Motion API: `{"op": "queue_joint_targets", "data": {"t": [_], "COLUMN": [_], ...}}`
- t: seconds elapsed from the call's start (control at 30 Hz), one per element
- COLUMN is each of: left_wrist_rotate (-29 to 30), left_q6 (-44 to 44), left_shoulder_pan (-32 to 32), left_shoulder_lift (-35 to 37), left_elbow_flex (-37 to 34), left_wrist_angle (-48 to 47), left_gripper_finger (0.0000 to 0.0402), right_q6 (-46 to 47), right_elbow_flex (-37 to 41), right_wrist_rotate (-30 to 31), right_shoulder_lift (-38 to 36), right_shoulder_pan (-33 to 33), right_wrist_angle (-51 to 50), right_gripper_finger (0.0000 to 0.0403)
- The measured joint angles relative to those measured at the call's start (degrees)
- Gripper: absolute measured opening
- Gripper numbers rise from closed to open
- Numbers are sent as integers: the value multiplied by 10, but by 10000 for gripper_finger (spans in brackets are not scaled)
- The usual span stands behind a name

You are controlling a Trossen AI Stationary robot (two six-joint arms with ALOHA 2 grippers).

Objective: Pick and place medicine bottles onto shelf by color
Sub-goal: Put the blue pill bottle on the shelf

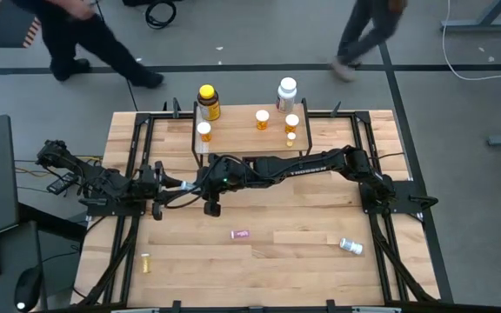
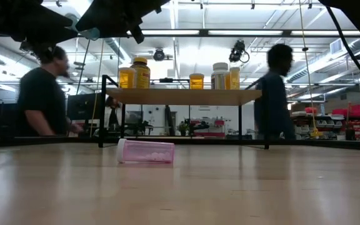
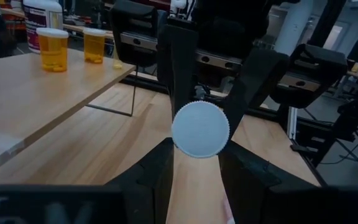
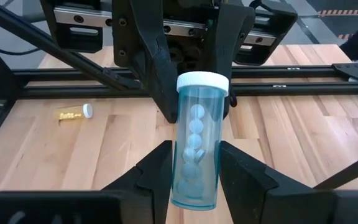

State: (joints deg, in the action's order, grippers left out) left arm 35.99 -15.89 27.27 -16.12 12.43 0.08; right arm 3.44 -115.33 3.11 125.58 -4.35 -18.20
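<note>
Both arms meet mid-table just in front of the shelf (image 1: 237, 141), and that is the first hazard: its plank already carries the big yellow bottle (image 1: 208, 102), the big white bottle (image 1: 287, 94) and several orange vials (image 1: 262, 119), so a careless swing of either long arm on the way up could clip a leg or sweep the row over. Now the hand-off itself. The right gripper (image 4: 196, 163) has its jaws narrow, clamped on the lower body of the teal vial (image 4: 197, 118), which hangs in the air above the table with its white cap pointing at the left gripper (image 3: 196, 155). That one is right up at the cap end, but whether it has closed on it I cannot tell. There's the danger, I'd say: if the right lets go before the left truly has hold, the vial drops and rolls; if both squeeze and pull apart, the smooth round plastic may twist or squirt free. A grip on the cap alone looks shallow too. Down on the boards, the pink vial (image 1: 240, 234), a white-capped vial (image 1: 350, 246) and the tiny yellow vial (image 1: 145, 262) lie on their sides, well apart, ready to roll at a nudge.
</note>
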Motion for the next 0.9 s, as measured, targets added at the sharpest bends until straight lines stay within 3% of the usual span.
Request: {"op": "queue_joint_targets", "data": {"t": [0.3, 0.9], "left_wrist_rotate": [-24, -26], "left_q6": [42, 30], "left_shoulder_pan": [-1, -1], "left_shoulder_lift": [0, -53], "left_elbow_flex": [-1, 0], "left_wrist_angle": [67, 77], "left_gripper_finger": [130, 130], "right_q6": [-3, -22], "right_elbow_flex": [-2, 0], "right_wrist_rotate": [-9, -6], "right_shoulder_lift": [15, 19], "right_shoulder_pan": [-1, -1], "right_wrist_angle": [30, 32], "right_gripper_finger": [133, 133]}}
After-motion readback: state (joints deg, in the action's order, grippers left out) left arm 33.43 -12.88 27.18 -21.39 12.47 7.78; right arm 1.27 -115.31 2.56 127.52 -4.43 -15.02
